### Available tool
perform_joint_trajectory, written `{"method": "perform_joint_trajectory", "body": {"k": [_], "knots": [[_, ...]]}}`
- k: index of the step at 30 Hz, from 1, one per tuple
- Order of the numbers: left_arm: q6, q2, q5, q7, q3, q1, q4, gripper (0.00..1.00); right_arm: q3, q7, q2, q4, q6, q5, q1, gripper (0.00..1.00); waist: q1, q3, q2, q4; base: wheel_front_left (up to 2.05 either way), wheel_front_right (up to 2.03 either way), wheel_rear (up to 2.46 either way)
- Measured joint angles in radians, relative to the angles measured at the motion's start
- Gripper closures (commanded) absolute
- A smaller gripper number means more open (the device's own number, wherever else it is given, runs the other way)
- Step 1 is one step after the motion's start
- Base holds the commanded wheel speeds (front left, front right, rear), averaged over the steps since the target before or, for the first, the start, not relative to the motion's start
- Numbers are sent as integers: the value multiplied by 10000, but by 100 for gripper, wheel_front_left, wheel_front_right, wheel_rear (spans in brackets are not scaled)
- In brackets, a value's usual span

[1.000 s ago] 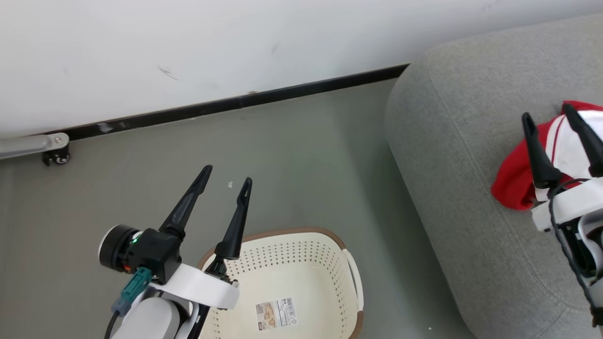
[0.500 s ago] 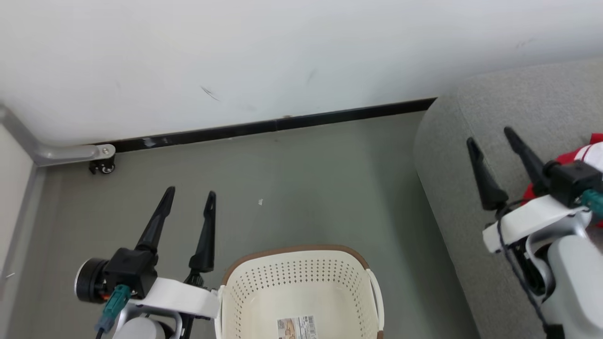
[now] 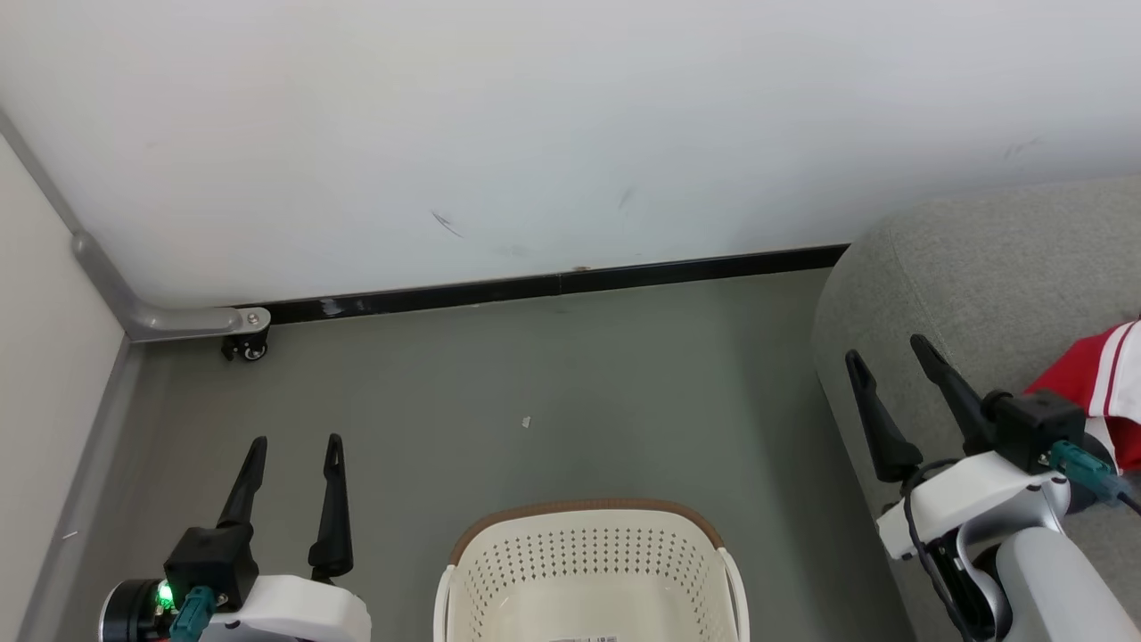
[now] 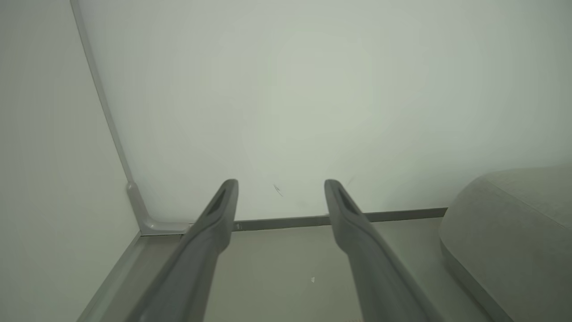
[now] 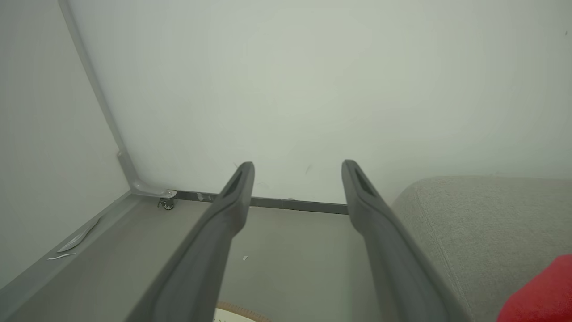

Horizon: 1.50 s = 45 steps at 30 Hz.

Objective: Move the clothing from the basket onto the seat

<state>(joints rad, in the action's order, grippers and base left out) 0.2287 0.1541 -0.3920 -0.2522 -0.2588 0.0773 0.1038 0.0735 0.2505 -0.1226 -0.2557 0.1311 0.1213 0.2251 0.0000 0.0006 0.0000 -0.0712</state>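
Observation:
The red clothing (image 3: 1098,385) with white trim lies on the grey seat (image 3: 980,285) at the right edge of the head view; a corner of the clothing (image 5: 543,295) also shows in the right wrist view, on the seat (image 5: 482,214). The cream basket (image 3: 588,571) with its brown rim stands on the floor at the bottom centre, and what shows of its inside holds nothing. My left gripper (image 3: 296,442) is open to the left of the basket. My right gripper (image 3: 887,349) is open over the seat's left edge, beside the clothing and holding nothing.
A white wall with a black skirting (image 3: 553,285) runs across the back. A grey metal rail with a small castor (image 3: 245,343) stands in the left corner. Grey floor (image 3: 553,392) lies between basket and wall. The seat (image 4: 514,223) bounds the right side.
The head view has tilted up and turned, so the basket sits lower in the picture. Both arms have drawn back; the right gripper has come off the clothing, which stays on the seat.

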Motion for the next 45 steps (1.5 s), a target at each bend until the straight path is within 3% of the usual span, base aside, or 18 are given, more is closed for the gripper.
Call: {"method": "perform_joint_trajectory", "body": {"k": [15,45], "knots": [[424,188,336,0,167,-302,970,0,-593,0,489,293,-2,-541,-1413,0,0,-590,0,263,0,0,0],[502,146,332,132,121,-148,1367,0,-575,-144,788,1020,-2,-924,-2257,0,0,-470,0,335,0,0,0]]}}
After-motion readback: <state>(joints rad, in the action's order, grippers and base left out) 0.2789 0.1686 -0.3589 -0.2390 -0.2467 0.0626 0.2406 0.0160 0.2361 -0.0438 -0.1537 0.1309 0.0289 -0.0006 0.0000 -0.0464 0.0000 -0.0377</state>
